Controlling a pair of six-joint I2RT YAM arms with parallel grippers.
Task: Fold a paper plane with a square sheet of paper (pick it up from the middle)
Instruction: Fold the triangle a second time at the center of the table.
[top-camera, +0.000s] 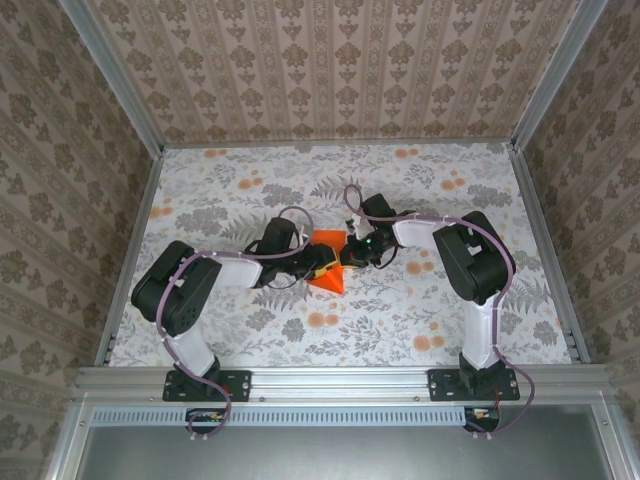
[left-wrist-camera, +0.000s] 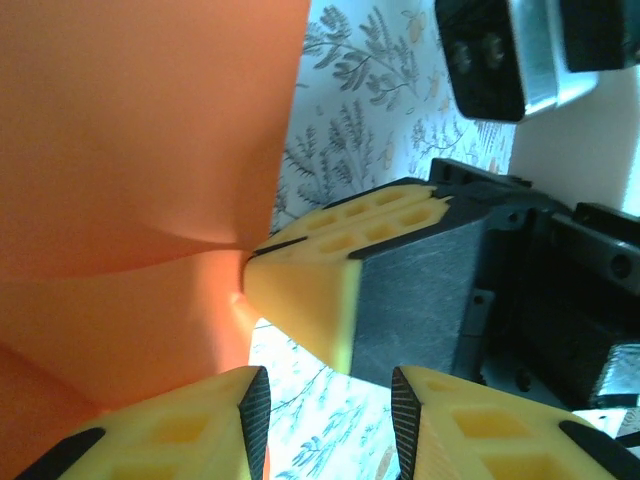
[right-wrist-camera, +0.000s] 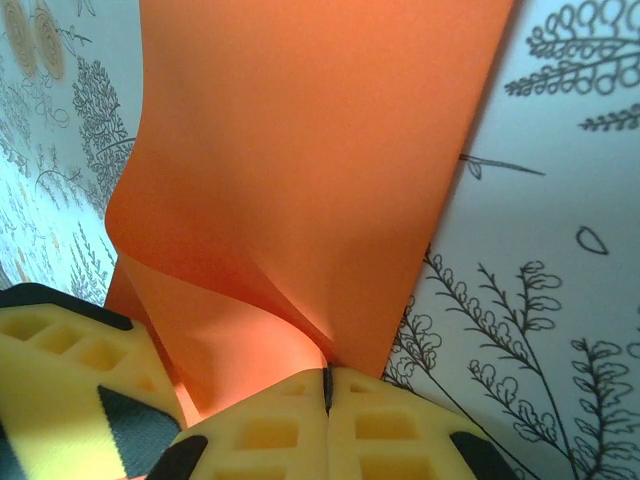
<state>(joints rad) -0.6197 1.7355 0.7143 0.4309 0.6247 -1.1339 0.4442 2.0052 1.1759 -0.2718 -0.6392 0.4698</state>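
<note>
Right gripper (right-wrist-camera: 327, 380) tight on the square sheet of paper (right-wrist-camera: 300, 150), left gripper (left-wrist-camera: 330, 405) agape, sheet's outline partly hidden.

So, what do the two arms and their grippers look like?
The left arm and right arm have bulky black joint housings, white lower links and a lilac cable looping alongside. The fingers are yellow plastic with moulded rectangular pockets and black patches.

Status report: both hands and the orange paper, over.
Right hand shut, pinching thin bright orange paper sheet. Left hand open beside it, holding nothing. Right hand's fingertip close ahead of left's gap.
</note>
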